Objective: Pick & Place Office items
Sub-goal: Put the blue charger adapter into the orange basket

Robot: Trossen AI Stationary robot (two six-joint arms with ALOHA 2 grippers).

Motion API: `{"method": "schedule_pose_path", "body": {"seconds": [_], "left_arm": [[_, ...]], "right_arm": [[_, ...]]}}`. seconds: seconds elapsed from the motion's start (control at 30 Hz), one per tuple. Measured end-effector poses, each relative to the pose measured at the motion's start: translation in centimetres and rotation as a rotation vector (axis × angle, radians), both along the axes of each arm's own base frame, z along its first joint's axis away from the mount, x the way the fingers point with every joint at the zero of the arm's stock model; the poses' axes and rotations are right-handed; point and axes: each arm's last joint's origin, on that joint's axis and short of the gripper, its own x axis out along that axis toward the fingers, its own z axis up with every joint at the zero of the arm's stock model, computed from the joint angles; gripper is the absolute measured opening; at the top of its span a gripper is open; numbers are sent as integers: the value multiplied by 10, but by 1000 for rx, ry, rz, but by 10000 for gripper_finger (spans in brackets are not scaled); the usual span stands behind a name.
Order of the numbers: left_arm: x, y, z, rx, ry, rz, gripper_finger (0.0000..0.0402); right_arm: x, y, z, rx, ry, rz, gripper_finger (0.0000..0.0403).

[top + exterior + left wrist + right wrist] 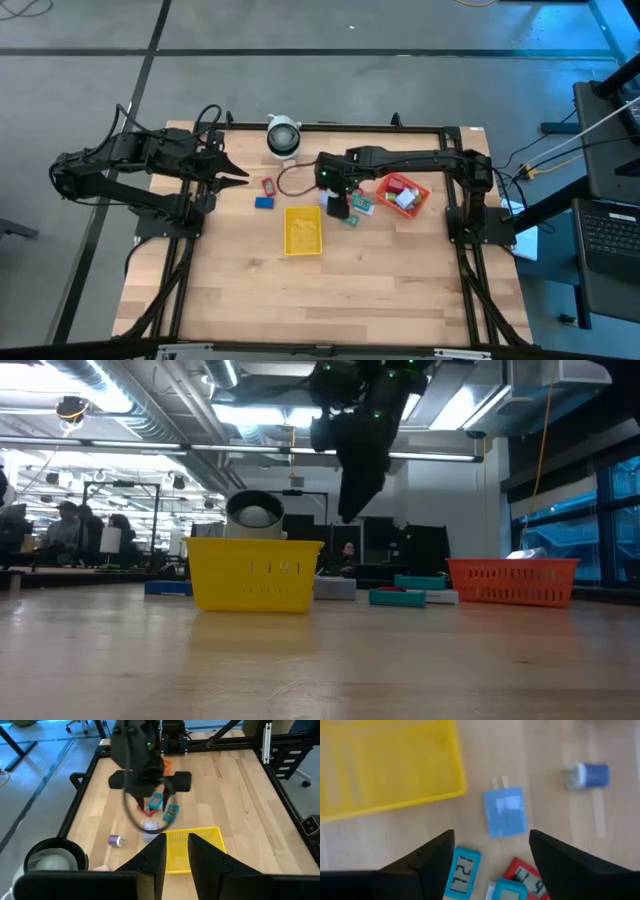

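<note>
Yellow tray (254, 573), right claw (490, 852) agape above blue plug adapter

I am working in a lab or open-plan workspace. Past the wooden surface (320, 660) I see exposed ceiling ducts (120, 405), strip lights (250, 415) and seated people (90, 530) at desks.

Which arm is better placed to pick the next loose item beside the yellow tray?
Right, probably: its end effector hangs open directly over the pale blue plug adapter; the left end effector waits at the table's far-left side.
</note>
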Motion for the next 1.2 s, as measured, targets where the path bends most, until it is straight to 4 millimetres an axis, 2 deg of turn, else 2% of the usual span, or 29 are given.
{"method": "schedule_pose_path", "body": {"seconds": [0.17,0.43,0.83,1.2], "left_arm": [[0,0,0,0,0,0,74],[0,0,0,0,1,1,74],[1,0,0,-3,2,2,74],[1,0,0,-9,2,-6,74]], "right_arm": [[3,7,-5,-24,7,118,243],[13,12,-41,17,98,176,241],[19,-2,-43,-50,51,188,241],[25,-13,-64,-89,79,216,241]]}}
